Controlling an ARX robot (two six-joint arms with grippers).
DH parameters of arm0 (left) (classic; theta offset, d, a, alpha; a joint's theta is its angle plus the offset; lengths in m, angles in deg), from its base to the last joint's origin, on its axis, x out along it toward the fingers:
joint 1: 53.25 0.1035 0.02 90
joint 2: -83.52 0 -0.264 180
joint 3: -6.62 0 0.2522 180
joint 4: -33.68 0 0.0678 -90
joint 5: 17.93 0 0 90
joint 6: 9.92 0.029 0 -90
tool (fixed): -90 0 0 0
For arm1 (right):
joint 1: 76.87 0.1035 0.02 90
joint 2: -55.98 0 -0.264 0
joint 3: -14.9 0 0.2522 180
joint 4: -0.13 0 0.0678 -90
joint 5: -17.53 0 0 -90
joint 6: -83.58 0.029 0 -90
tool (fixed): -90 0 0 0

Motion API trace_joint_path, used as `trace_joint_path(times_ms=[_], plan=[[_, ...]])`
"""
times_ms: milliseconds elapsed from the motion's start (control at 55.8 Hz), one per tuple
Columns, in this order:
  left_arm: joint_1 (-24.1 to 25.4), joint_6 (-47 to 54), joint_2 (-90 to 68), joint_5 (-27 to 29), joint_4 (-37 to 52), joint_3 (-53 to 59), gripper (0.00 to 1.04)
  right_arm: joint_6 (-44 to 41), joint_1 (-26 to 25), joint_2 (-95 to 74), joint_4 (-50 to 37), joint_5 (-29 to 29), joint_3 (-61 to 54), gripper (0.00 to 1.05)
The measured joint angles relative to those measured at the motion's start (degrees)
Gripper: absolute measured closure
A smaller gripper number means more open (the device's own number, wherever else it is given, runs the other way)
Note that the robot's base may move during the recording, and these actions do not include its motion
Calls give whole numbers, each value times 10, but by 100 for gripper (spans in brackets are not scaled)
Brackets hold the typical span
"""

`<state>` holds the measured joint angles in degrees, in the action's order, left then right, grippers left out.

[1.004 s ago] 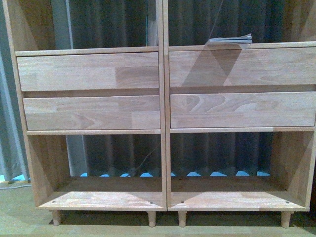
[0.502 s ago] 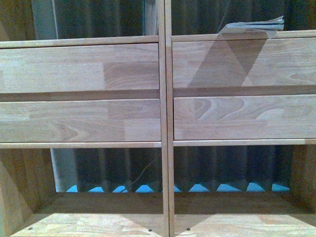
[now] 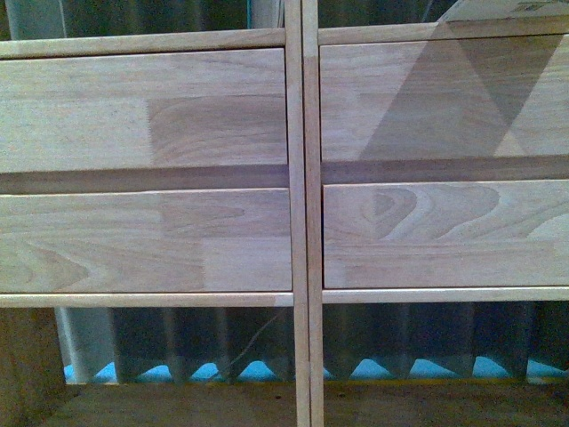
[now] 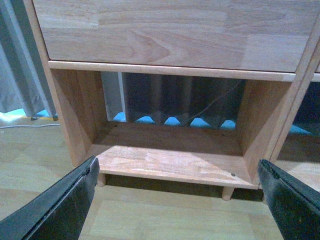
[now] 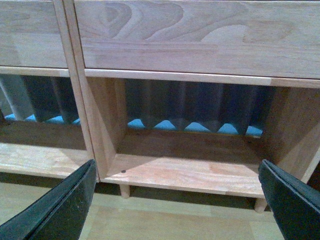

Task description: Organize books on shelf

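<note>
The light wooden shelf fills the front view, with two plain drawer fronts in each column. A pale flat thing lies on top of the right column, cut by the frame edge; it looks like the thin magazine. The teal book is mostly out of view. My left gripper is open and empty, low above the floor, facing the shelf's lower left compartment. My right gripper is open and empty, facing the lower right compartment. Neither arm shows in the front view.
Dark pleated curtain hangs behind the open lower compartments, with a thin cable in front of it. Short peg legs hold the shelf above the pale wooden floor. A grey curtain hangs beside the shelf.
The front view has closed in on the shelf: the drawers look larger, the legs and the front edges of the bottom boards have left the frame, and the magazine has slid to the top edge.
</note>
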<state>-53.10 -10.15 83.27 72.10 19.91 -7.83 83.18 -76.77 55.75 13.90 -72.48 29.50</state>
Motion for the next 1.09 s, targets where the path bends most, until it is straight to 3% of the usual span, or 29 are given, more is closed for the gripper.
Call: trace_joint_path(times_ms=[951, 1040, 1094], plan=[[0, 0, 0, 0, 0, 0, 7, 1, 0, 0, 0, 0, 0, 7], [0, 0, 0, -1, 0, 0, 7, 87, -48, -33, -57, -119, 4, 7], [0, 0, 0, 0, 0, 0, 7, 135, -73, -75, -95, -156, 20, 7]])
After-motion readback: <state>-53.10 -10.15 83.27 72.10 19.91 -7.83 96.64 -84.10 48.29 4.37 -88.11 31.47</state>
